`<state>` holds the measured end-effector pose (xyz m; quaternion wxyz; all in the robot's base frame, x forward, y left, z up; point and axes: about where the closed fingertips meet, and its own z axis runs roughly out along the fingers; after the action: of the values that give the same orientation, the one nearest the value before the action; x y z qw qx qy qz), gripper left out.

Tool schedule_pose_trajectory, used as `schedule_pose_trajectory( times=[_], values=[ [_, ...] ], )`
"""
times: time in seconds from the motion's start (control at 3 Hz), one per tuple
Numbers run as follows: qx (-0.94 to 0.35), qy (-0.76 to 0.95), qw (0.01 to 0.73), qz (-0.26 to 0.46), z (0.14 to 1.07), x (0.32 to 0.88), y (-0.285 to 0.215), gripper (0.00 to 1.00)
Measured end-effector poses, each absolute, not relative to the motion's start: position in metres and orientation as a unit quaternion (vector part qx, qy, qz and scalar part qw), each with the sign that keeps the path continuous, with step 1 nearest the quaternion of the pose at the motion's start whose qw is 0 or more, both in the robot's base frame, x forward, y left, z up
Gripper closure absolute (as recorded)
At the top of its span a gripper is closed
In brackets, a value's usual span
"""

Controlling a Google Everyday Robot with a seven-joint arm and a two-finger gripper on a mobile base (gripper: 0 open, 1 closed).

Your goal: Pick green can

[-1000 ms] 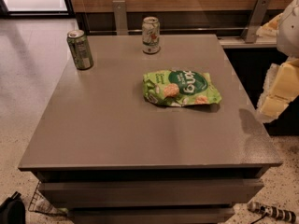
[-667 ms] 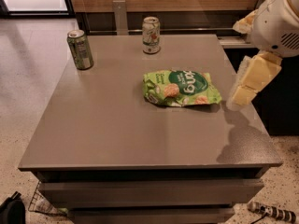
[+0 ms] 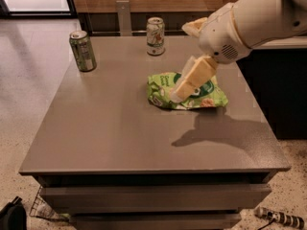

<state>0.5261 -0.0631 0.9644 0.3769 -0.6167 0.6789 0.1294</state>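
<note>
The green can [image 3: 82, 50] stands upright near the far left corner of the grey table [image 3: 110, 128]. It is dark green with a silver top. My gripper [image 3: 184, 85] hangs from the white arm [image 3: 249, 20] that reaches in from the upper right. It hovers over the middle right of the table, in front of the snack bag, well to the right of the green can.
A whitish can [image 3: 155, 36] with green and red marks stands at the far edge of the table. A flat bright green snack bag [image 3: 192, 92] lies right of centre, partly behind the gripper. A dark counter [image 3: 283, 80] is at the right. Cables lie on the floor.
The arm has swung in from the right edge of the view to over the table, and the gripper now sits in front of the snack bag. The cans and bag have not moved.
</note>
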Motion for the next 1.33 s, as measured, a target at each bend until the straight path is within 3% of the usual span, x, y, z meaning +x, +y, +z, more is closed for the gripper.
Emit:
schedule_pose_trajectory(
  times=[0.33, 1.33],
  values=[
    [-0.602, 0.646, 0.435, 0.175, 0.957, 0.545, -0.020, 0.00],
    [-0.584, 0.639, 0.463, 0.187, 0.958, 0.579, 0.010, 0.00]
  ],
)
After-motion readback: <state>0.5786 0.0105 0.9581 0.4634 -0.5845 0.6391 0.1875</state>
